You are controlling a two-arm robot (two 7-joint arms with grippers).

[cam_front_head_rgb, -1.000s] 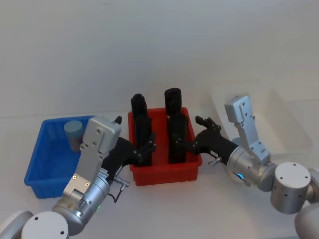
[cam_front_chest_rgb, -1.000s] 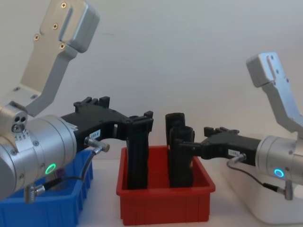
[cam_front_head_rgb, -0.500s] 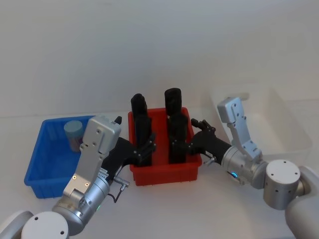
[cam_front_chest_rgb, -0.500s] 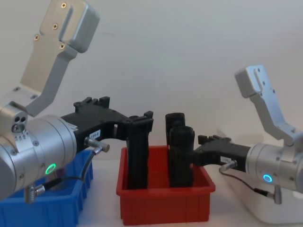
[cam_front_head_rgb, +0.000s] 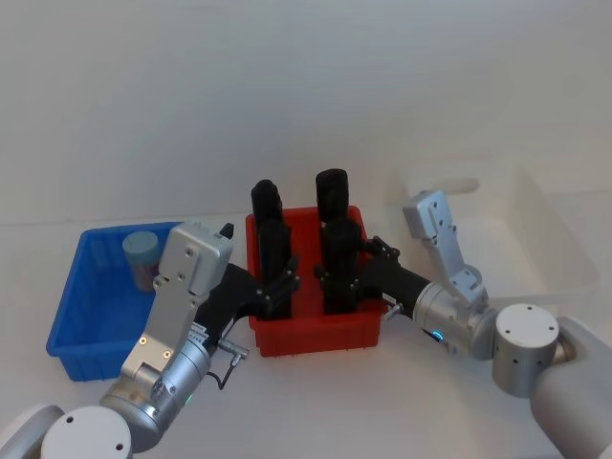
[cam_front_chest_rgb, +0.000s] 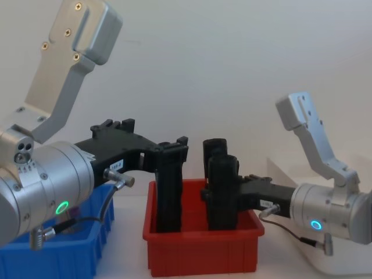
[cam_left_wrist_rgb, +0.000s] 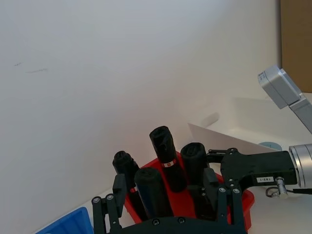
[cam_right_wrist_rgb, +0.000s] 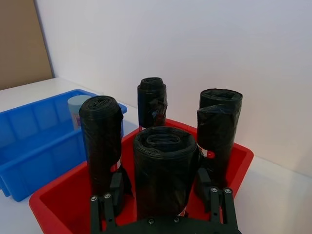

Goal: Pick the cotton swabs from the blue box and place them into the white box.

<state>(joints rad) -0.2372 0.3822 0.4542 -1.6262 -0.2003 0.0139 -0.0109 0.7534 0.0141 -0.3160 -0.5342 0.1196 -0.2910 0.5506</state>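
Your right hand (cam_front_head_rgb: pixel 337 278) has slid left into the red bin (cam_front_head_rgb: pixel 316 335) and now brackets the near-right black roll (cam_right_wrist_rgb: pixel 165 165), fingers apart either side. That does nothing for the task: the swab jar (cam_front_head_rgb: pixel 143 256) sits untouched in the blue box (cam_front_head_rgb: pixel 72 325), and the white box (cam_front_head_rgb: pixel 564 253) is off to the right. A second ago that hand was higher and a little further right. Your left hand (cam_front_head_rgb: pixel 280 284) hasn't moved, fingers apart beside the near-left roll (cam_front_head_rgb: pixel 273 263).

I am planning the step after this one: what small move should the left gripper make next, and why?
Probably draw the left gripper back from the black roll in the red bin and towards the blue box, where the cotton swabs stand untouched.
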